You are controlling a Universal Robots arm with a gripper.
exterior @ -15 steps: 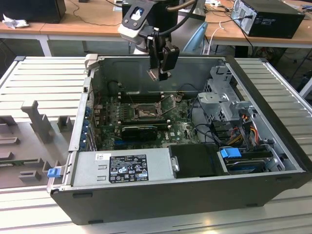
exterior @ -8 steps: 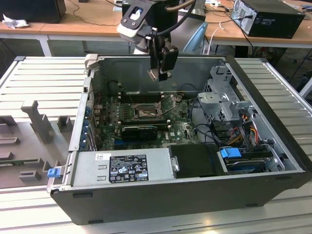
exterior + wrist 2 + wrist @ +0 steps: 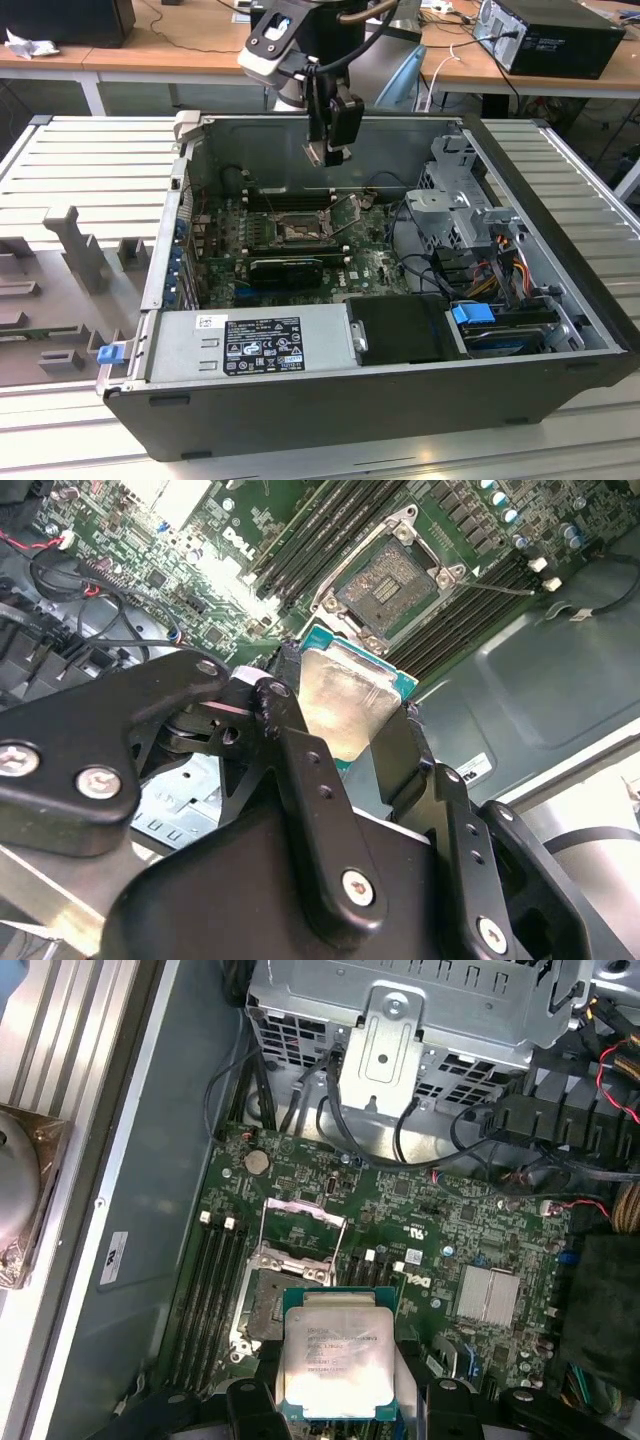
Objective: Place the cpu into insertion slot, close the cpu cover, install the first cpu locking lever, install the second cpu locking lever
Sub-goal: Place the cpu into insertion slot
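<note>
Wooden desks [image 3: 150, 45] stand behind a ribbed metal table [image 3: 80, 160] carrying an open computer case [image 3: 380, 400]. In the exterior view the gripper [image 3: 328, 155] hangs above the green board [image 3: 375, 265]. In the second wrist view its fingers [image 3: 290, 740] clamp the cpu [image 3: 345, 705] by two opposite edges, off the board and apart from the bare insertion slot [image 3: 390, 580]. In the first wrist view the cpu [image 3: 338, 1355] shows silver face up, near the slot [image 3: 265, 1305].

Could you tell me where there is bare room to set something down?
Bare ribbed table lies at the exterior view's right of the case, and beyond the grey fixture. Crowded: cables by the drive cage; the gripper holds the cpu above the board.
</note>
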